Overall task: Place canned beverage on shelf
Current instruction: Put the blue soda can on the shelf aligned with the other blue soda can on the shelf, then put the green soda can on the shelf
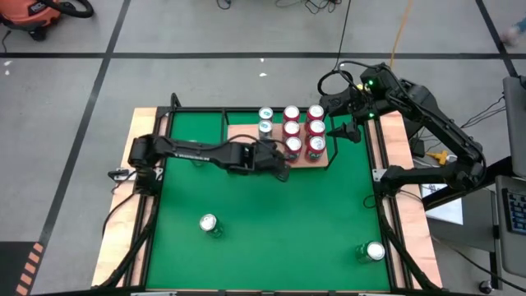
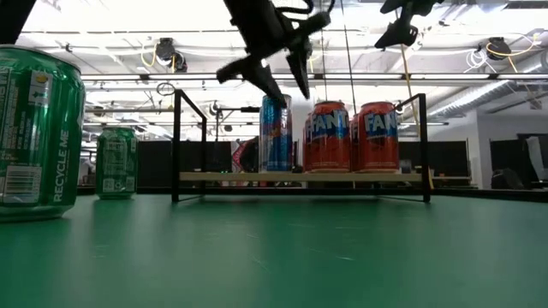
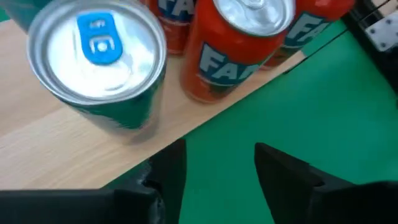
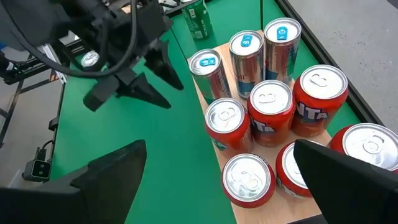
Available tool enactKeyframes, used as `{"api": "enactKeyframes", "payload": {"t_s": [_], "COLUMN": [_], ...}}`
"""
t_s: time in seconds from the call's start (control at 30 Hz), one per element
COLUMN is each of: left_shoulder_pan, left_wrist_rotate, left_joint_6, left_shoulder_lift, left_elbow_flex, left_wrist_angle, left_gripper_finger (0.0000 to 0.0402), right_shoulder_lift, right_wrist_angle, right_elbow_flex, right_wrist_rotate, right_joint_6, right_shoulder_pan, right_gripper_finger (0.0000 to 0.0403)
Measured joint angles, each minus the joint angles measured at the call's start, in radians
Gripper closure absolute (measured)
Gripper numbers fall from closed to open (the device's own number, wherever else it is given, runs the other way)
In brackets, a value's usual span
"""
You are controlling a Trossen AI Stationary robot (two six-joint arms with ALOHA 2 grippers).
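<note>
Now my left gripper (image 1: 282,167) hangs half-open and empty beside the shelf (image 1: 246,134), its cans (image 1: 292,146) grouped to spare room.

Shelf (image 1: 246,131) right half packed with cans (image 1: 292,130); left third bare; green table (image 1: 271,214) open, three stray cans (image 1: 209,224)

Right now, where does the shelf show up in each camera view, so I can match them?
High view: the shelf sits just above the picture's centre, carrying the cans.
Low view: mid-picture, its board seen edge-on between black rails.
Left wrist view: pale wood fills the picture's left, under the cans.
Right wrist view: on the picture's right, mostly covered by cans.
Shared landmark: the orange Fanta cans standing on it.
</note>
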Motion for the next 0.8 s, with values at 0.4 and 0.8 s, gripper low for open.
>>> {"api": "enactKeyframes", "payload": {"t_s": [0.4, 0.8], "left_shoulder_pan": [0.035, 0.042], "left_wrist_rotate": [-0.113, -0.029], "left_joint_6": [-0.018, 0.044], "left_shoulder_lift": [0.000, -0.010], "left_elbow_flex": [-0.055, -0.051], "left_wrist_angle": [0.026, -0.035], "left_gripper_finger": [0.0242, 0.0242], "right_shoulder_lift": [0.000, 0.000], "right_wrist_angle": [0.000, 0.000], "right_elbow_flex": [0.000, 0.000], "right_wrist_rotate": [0.000, -0.002], "right_joint_6": [0.002, 0.022], "right_shoulder_pan": [0.000, 0.000], "right_gripper_finger": [0.0005, 0.0005]}}
